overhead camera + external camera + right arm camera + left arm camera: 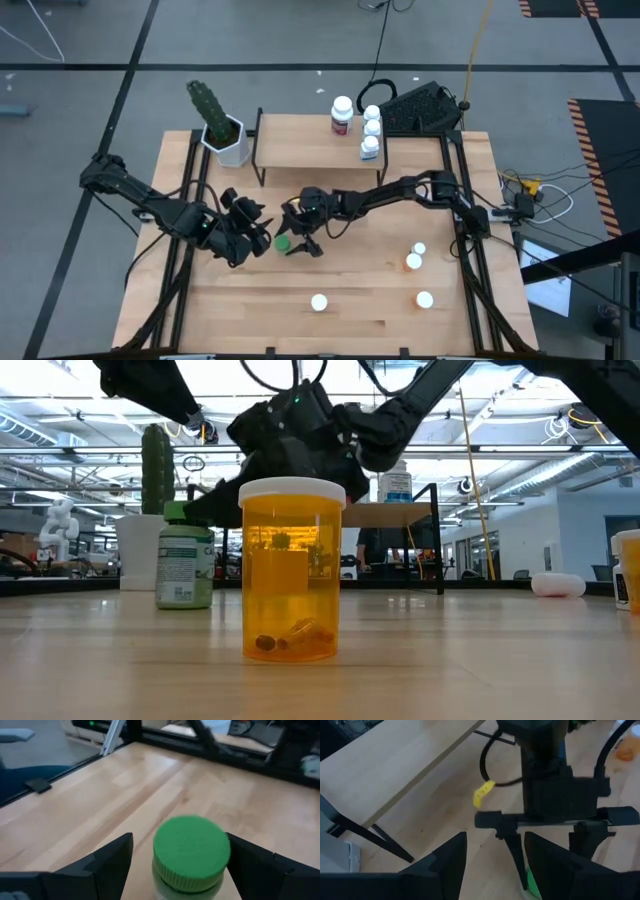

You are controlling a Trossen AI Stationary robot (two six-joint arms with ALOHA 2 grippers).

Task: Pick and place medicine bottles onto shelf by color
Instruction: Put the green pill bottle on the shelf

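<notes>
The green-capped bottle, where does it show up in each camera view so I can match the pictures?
High view: green-capped bottle at table centre, under the right gripper.
Low view: left of the orange bottle, upright.
Left wrist view: only a green sliver near the bottom edge.
Right wrist view: cap between open fingers.
Shared landmark: the shelf.

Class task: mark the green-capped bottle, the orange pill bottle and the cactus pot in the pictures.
green-capped bottle [191, 847]: right wrist view, middle of its green cap.
orange pill bottle [292, 580]: low view, middle of its clear orange body.
cactus pot [232, 149]: high view, white side wall of the pot.
</notes>
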